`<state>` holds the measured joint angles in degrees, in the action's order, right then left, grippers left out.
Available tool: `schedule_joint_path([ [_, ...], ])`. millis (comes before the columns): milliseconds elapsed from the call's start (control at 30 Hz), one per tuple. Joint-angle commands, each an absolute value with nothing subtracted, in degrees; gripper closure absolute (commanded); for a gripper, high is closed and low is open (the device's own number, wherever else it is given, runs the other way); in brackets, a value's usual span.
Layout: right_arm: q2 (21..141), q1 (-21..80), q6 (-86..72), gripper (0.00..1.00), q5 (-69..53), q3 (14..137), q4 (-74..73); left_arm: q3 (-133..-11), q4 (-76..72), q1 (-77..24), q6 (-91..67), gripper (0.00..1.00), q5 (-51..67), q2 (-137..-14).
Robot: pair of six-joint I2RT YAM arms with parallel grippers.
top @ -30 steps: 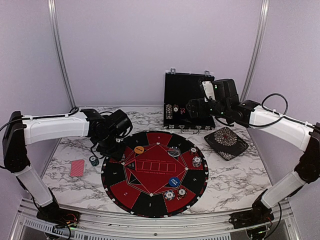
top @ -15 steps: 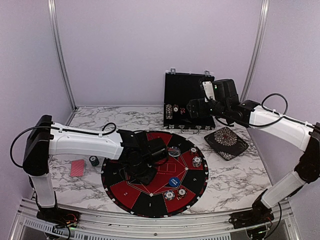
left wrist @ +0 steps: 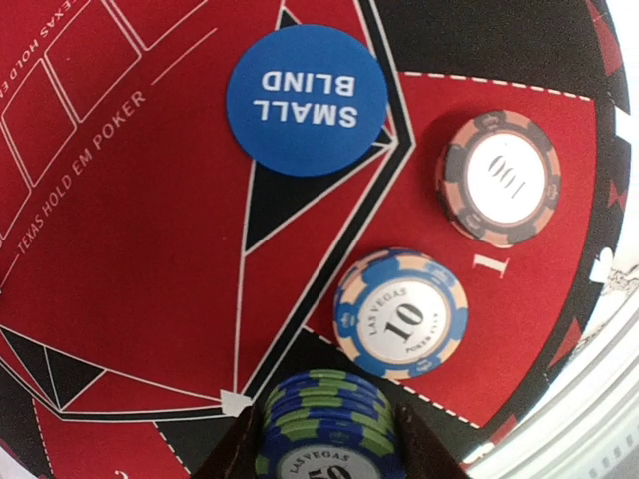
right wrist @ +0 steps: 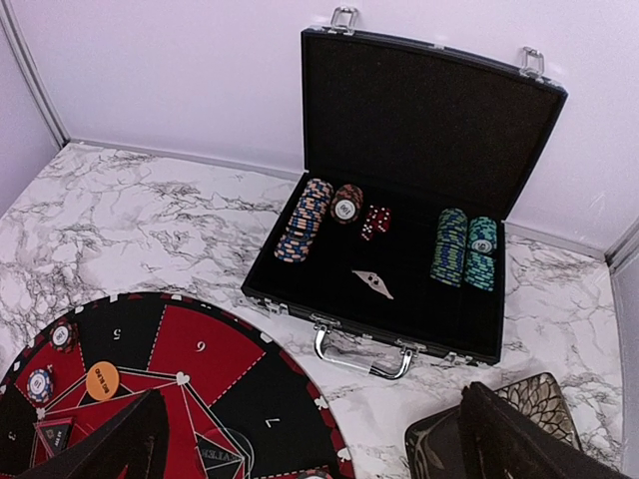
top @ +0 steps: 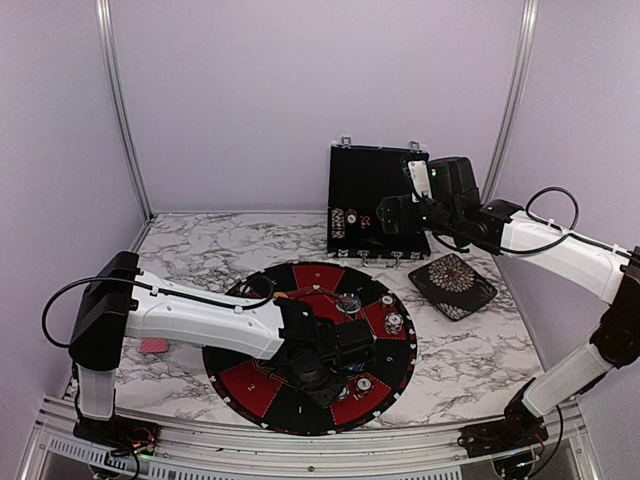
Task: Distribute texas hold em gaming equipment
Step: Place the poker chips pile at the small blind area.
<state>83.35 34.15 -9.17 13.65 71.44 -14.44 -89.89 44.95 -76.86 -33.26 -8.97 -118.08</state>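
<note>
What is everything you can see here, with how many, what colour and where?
Marble table: one, white-grey, beneath everything.
Round poker mat: one, red-and-black, table centre.
SMALL BLIND disc: one, blue, on mat.
Round button disc: one, orange, on mat.
100 chip: one, black-and-salmon, mat section 1.
10 chip: one, blue-and-cream, beside the 100 chip.
Held chip stack: one, blue-and-green, between left gripper's fingers.
Hard case: one, black, open, table's back.
Cased chip stacks: four, mixed colours, inside case.
Dice: count unclear, red, inside case.
Square patterned dish: one, black, right of mat.
Playing card: one, red-backed, left of mat.
Left gripper: shut on held chip stack, over mat.
Right gripper: open, before the case.
</note>
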Motion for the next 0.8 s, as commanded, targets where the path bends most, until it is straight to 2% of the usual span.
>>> schedule_joint_path([
  [0,81.7,33.6,-9.0,0.02,14.7,72.2,-14.7,-91.7,44.5,-78.1,-34.2,0.67,-8.8,-119.2],
  [767,81.9,33.7,-8.9,0.01,14.4,72.2,-14.8,-95.4,44.2,-82.8,-35.9,0.67,-6.8,-123.6],
])
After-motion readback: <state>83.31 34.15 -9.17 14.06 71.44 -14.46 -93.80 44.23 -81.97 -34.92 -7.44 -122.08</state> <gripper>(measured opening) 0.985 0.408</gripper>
